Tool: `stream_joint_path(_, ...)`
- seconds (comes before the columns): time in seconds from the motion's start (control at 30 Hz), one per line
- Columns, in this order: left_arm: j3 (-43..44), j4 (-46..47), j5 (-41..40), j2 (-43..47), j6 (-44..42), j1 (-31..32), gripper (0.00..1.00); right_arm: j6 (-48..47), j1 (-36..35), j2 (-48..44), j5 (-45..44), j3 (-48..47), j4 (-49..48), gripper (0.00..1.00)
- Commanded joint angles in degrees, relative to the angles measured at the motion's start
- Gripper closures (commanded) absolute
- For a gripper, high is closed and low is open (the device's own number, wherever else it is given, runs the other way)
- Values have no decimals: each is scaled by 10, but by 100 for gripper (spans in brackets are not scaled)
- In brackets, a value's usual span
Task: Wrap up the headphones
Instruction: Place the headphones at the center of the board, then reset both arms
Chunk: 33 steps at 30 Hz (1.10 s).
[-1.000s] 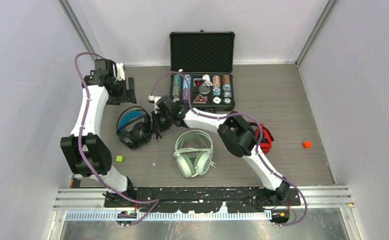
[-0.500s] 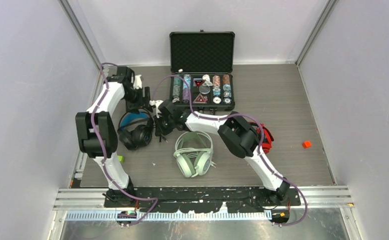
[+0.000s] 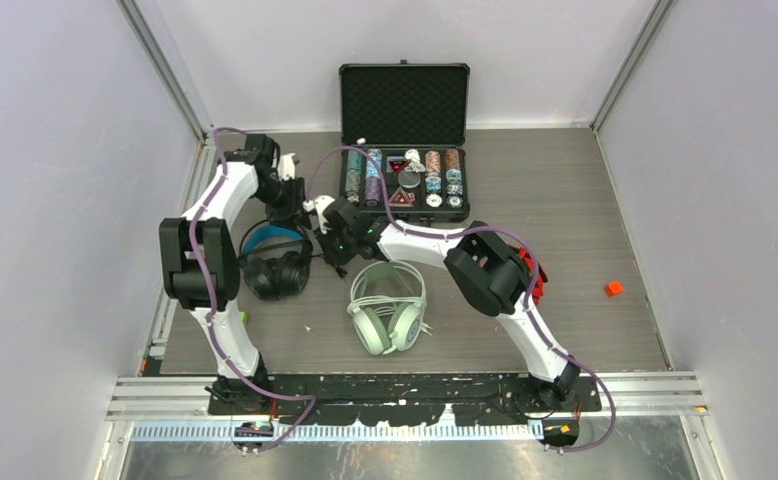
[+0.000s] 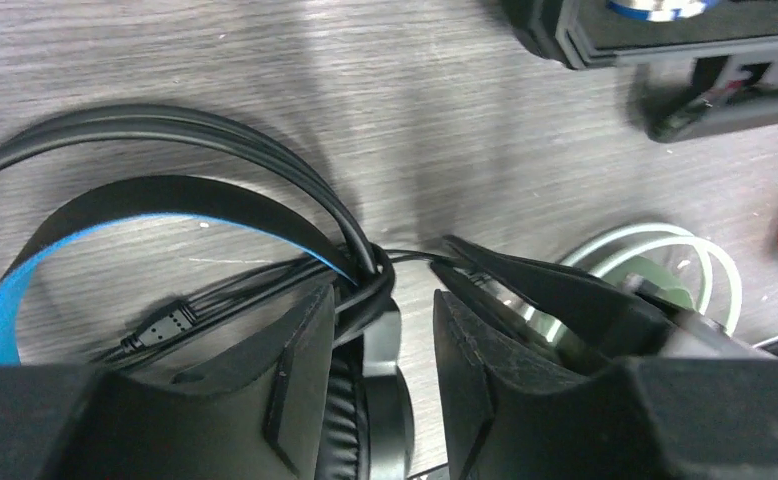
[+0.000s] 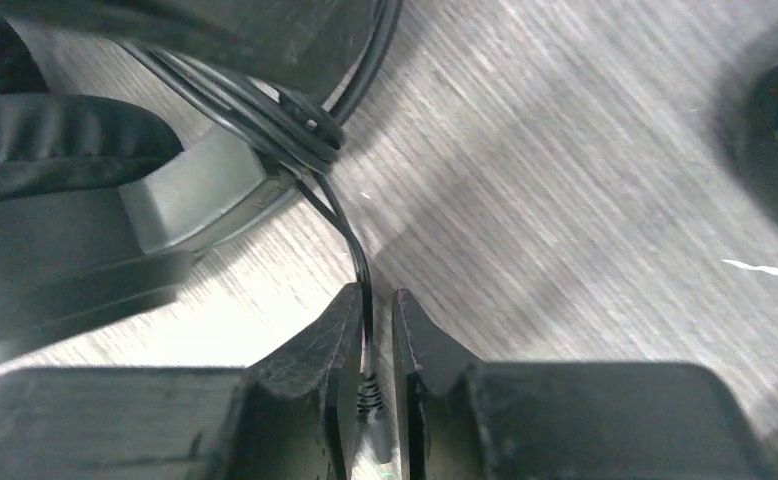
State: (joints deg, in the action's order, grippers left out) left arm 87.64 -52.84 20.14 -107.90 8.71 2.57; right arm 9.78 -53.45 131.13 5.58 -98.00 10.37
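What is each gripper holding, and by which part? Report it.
The right gripper is slightly open around the black headphones' cable near its plug end. The left gripper is open, straddling the wound cable, gripping nothing.

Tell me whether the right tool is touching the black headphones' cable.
Touching. In the right wrist view the right tool is slightly open around the black cable, which runs down between its two fingers.

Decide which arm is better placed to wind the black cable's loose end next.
Right. The right gripper is slightly open around the black cable near its end; the left gripper is open, straddling the black headphones.
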Motion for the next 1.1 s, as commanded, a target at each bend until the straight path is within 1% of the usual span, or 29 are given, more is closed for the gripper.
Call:
stream_joint_path(0.0,-5,-4,-49,-36,-16,2,57,-82,2,-56,-45,29,-51,77)
stream_joint_path(0.23,3,-21,-62,-54,-2,3,58,-86,3,-62,-33,52,-77,77)
stream_joint_path(0.37,-13,-22,-63,-48,-5,3,59,-91,5,-58,-54,64,-96,77)
stream_joint_path(0.4,-11,-26,-62,-46,-6,3,59,-90,7,-59,-73,66,-98,77)
stream_joint_path(0.53,33,-52,-46,-27,-8,3,57,-90,15,-85,-71,80,-101,76)
stream_joint_path(0.6,61,-65,-42,-14,-5,3,54,-91,17,-110,-71,85,-97,73)
stream_joint_path(0.7,101,-83,-47,5,-3,3,47,-77,24,-150,-64,96,-85,63)
stream_joint_path(0.73,113,-87,-46,11,-3,3,44,-71,27,-163,-64,101,-81,59)
stream_joint_path(0.77,124,-91,-42,16,-3,3,39,-66,27,-178,-64,107,-76,53)
stream_joint_path(0.83,148,-98,-38,28,-2,3,11,-50,31,-209,-64,117,-60,45)
stream_joint_path(0.87,159,-101,-31,37,-2,2,2,-35,35,-226,-63,118,-47,43)
stream_joint_path(0.9,168,-101,-22,48,-1,3,0,-16,40,-242,-67,118,-30,41)
stream_joint_path(1.0,185,-85,15,94,5,5,0,50,62,-297,-81,115,38,30)
stream_joint_path(1.07,185,-65,38,135,17,7,0,90,79,-341,-89,110,89,26)
